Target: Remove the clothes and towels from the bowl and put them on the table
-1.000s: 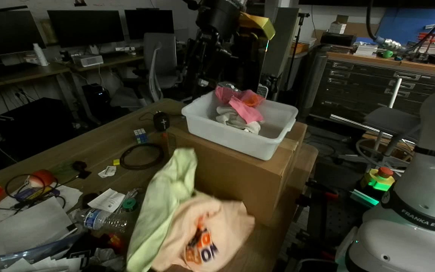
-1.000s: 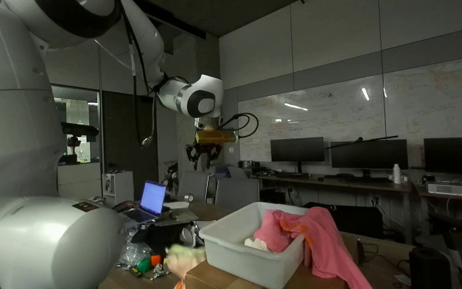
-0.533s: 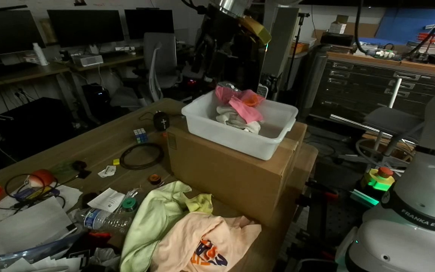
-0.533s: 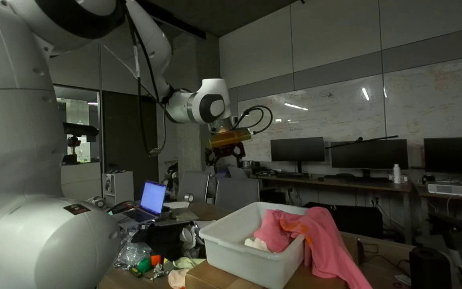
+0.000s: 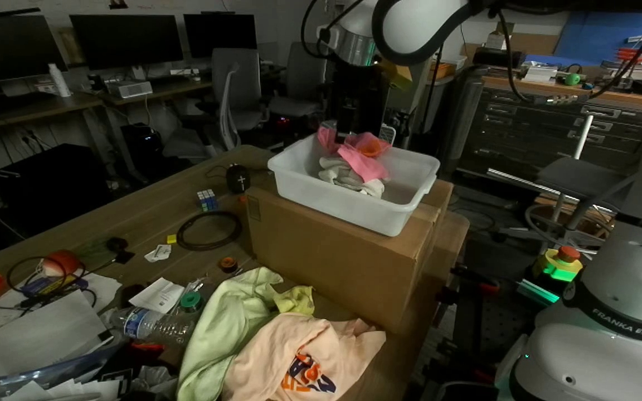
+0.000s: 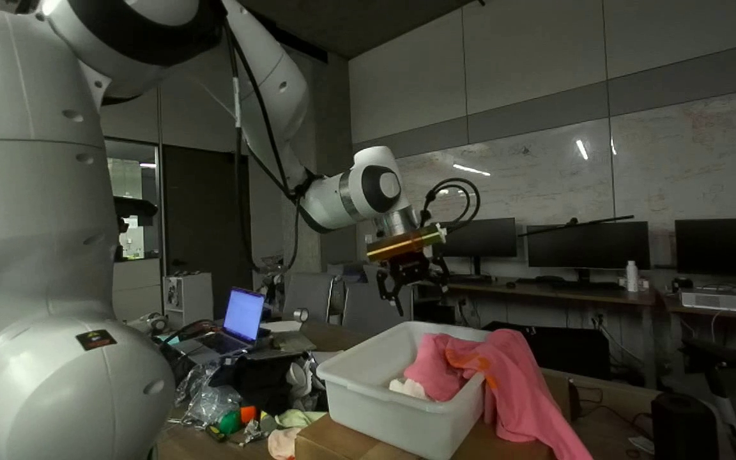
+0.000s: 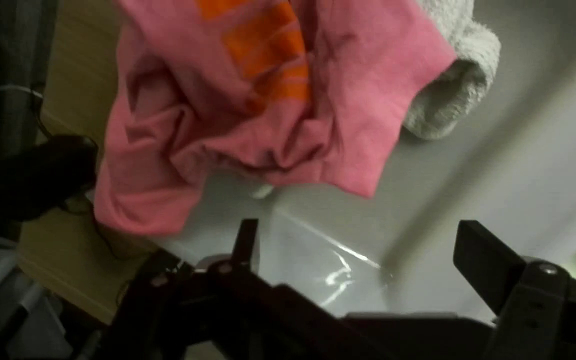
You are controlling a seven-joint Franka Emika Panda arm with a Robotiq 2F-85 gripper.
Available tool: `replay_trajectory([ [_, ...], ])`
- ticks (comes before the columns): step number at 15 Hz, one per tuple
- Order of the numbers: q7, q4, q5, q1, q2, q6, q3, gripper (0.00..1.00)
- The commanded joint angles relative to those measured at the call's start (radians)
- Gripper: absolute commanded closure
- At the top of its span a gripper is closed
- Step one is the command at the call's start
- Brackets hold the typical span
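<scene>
The bowl is a white plastic bin (image 5: 335,203) on a cardboard box. A pink cloth (image 6: 515,377) with orange print lies partly inside it and drapes over the rim. Beneath that cloth sits an off-white towel (image 5: 349,175), its fluffy edge showing in the wrist view. On the table (image 5: 137,217) rest a light green cloth (image 5: 232,317) and a peach cloth (image 5: 304,348) with printed letters. My gripper (image 7: 357,232) hovers above the bin, jaws wide apart and holding nothing; beyond the gap I see the bin's inner corner. The pink cloth lies ahead of the fingers, apart from them.
The cardboard box (image 5: 332,267) raises the bin above the table. Around it are a black cable coil (image 5: 209,230), a puzzle cube (image 5: 207,199), a plastic bottle (image 5: 151,324) and papers (image 5: 159,295). A laptop (image 6: 243,316) stands farther back in an exterior view.
The green and peach cloths, blurred and raised a second ago, have dropped and settled on the table. The jaws have spread, and the arm has come lower and over toward the bin.
</scene>
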Motion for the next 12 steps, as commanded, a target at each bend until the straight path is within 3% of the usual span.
replay_trajectory([
  [1,0.165,0.07,-0.067,-0.021,0.069,-0.12,-0.005,0.0],
  [7,0.21,0.128,-0.002,-0.022,0.153,-0.241,-0.022,0.0],
  [12,0.172,0.157,0.063,-0.032,0.201,-0.219,-0.035,0.0],
])
